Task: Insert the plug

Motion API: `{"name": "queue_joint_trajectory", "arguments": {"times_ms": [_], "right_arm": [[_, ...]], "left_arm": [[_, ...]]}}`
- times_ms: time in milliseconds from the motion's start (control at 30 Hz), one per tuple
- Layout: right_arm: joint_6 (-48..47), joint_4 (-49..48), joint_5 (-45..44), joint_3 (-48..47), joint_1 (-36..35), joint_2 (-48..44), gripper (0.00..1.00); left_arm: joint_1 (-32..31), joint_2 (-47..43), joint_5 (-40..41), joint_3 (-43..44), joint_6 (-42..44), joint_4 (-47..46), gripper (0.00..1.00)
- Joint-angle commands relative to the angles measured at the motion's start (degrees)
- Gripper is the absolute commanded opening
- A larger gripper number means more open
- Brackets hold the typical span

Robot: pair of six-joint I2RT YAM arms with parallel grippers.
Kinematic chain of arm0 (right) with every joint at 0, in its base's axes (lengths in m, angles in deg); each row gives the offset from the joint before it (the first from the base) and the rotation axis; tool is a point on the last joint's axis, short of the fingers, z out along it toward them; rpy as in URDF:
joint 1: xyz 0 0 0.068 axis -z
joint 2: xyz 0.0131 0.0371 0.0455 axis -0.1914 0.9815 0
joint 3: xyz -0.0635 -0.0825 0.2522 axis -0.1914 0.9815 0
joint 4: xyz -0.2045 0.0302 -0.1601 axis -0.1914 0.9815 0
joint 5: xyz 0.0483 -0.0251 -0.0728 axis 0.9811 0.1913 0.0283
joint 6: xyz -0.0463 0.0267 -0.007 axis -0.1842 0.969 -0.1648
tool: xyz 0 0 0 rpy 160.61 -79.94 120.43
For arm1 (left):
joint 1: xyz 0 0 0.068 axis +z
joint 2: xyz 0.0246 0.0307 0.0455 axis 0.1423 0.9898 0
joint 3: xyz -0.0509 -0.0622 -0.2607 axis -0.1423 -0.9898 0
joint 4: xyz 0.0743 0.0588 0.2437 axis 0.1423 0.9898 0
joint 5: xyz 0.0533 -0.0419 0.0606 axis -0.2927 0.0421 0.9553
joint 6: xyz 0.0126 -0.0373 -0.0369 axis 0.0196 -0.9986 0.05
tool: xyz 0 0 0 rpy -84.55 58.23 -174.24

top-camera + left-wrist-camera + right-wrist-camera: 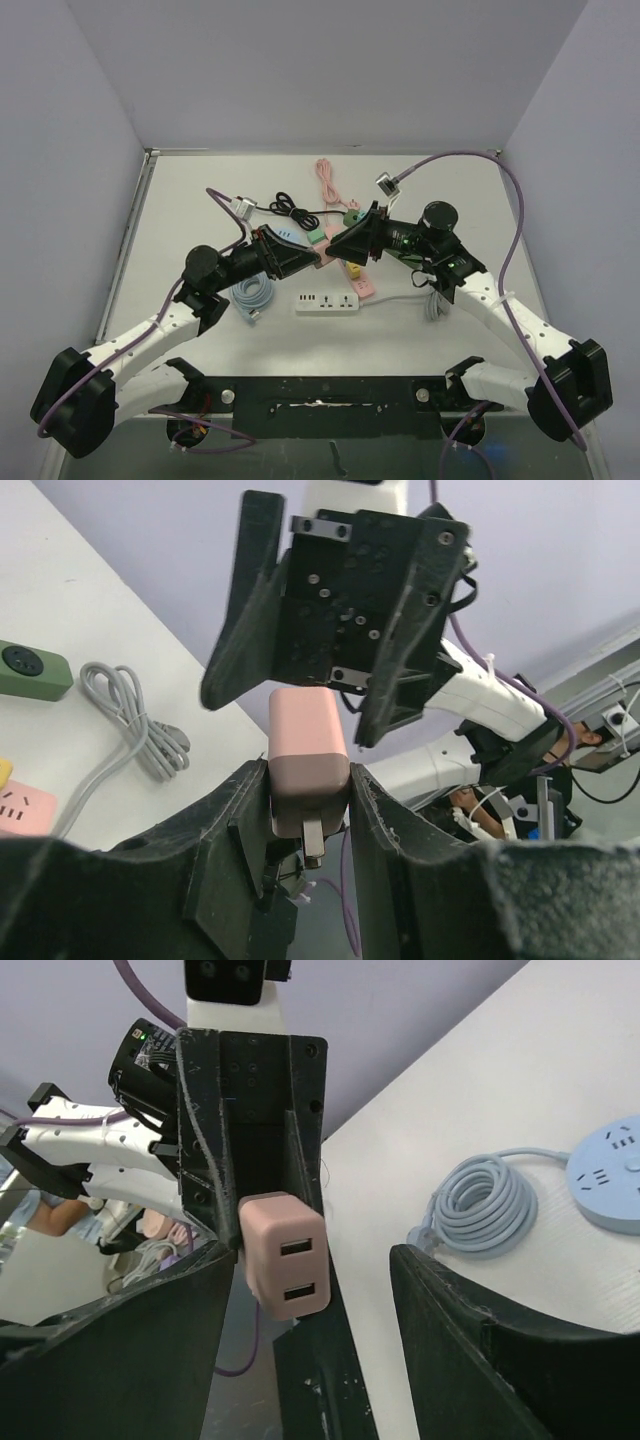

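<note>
The left gripper is pinching the pink plug by its prong end, jaws pressed against its two sides. It is holding the plug in the air, just beyond the white power strip. The right gripper is facing it head-on with fingers spread, standing either side of the plug's port end without touching it. The plug's long axis is running from one gripper to the other, with the prongs toward the left wrist and the USB ports toward the right. Judged a handover: the right jaws are needing to close first. No plug is showing in the strip's sockets.
</note>
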Motion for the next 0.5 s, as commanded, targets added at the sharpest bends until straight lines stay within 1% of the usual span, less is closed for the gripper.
{"name": "queue_joint_trajectory", "arguments": {"times_ms": [0,167,367,467], "right_arm": [[8.54,-13.25,2.24,1.14,-0.76,1.69,0.61],[11.92,-17.35,3.96,1.3,-1.6,4.05,0.48],[10.71,-17.03,5.78,0.62,-2.84,5.94,0.47],[10.5,-16.92,6.6,0.34,-2.82,6.75,0.39]], "left_arm": [[0.31,-0.44,-2.83,-0.07,-1.59,-8.05,0.14],[0.55,-0.85,-2.3,-0.31,-0.74,-7.69,0.14],[0.82,-0.9,-0.75,-0.4,0.44,-6.38,0.14],[1.08,-0.96,-0.17,-0.4,1.17,-5.18,0.14]]}}
